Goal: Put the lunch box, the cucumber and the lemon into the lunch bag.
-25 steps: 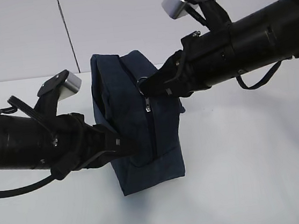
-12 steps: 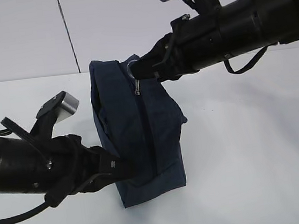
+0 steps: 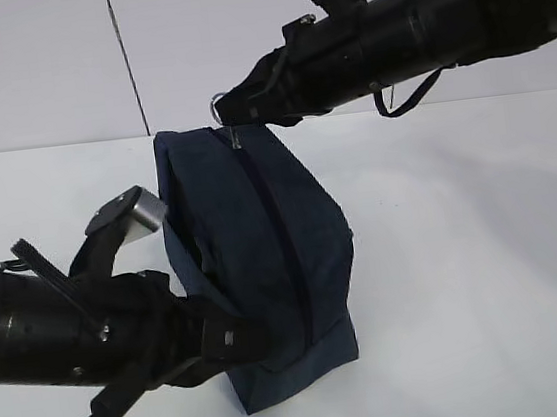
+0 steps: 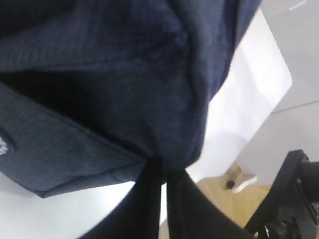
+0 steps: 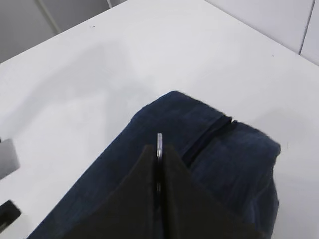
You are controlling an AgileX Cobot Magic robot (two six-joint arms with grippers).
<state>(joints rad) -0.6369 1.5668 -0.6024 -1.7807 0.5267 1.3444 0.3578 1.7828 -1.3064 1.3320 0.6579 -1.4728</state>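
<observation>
We're zipping up the lunch bag, standing on the table. Right gripper pinches the ring pull at the bag's top; left gripper clamps fabric at its base (keep that tight). Lunch box, cucumber and lemon aren't visible.

A dark navy fabric lunch bag with a faint woven check, a darker zipper line and a silver ring pull. Plain white counter. Pale grey wall panels with dark seams. Both arms black, each with a silver-grey camera block
</observation>
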